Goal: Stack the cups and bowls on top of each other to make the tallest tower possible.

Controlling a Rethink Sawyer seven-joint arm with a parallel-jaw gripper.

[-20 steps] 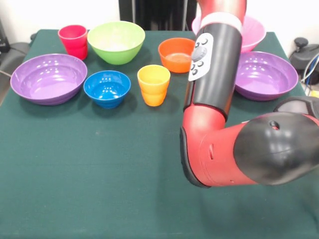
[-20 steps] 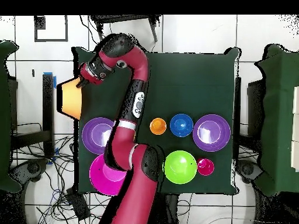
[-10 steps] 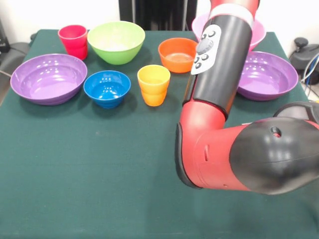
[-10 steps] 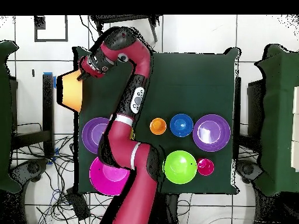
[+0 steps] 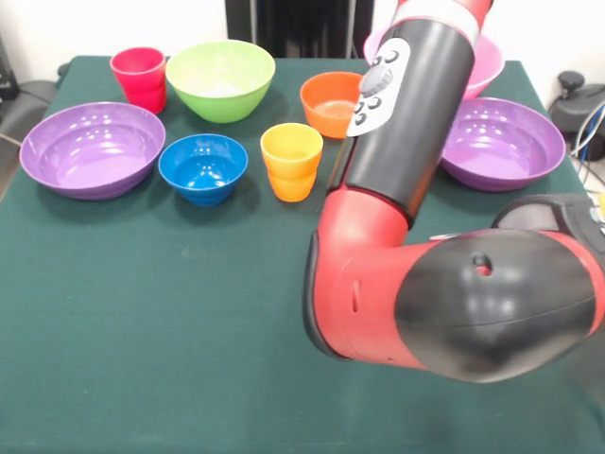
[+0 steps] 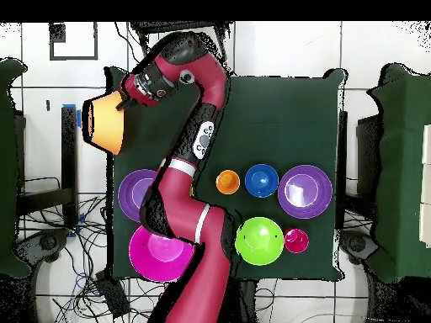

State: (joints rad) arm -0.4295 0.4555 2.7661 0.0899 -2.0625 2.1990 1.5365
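In the overhead view my gripper [image 6: 124,104] is at the table's far left corner. It is shut on the rim of the big yellow-orange bowl [image 6: 104,126] and holds it tilted in the air over the table's left edge. The front view shows only my arm [image 5: 444,303], not the gripper. On the table stand a red-pink cup [image 5: 139,78], a yellow cup [image 5: 291,161], a green bowl [image 5: 220,79], a blue bowl [image 5: 202,167], a small orange-red bowl [image 5: 331,102], two purple bowls [image 5: 92,148] [image 5: 501,142] and a pink bowl [image 5: 487,59]. The yellow cup stands by the blue bowl. No tower stands.
The green table [image 5: 142,312] is bare along its near half in the front view, apart from my elbow over it. In the overhead view the pieces sit in two rows near my base [image 6: 194,294]; the arm hides the orange-red bowl there.
My gripper with the yellow-orange bowl has moved a little further from my base along the table's left edge. In the front view my elbow has swung left and closer to the camera.
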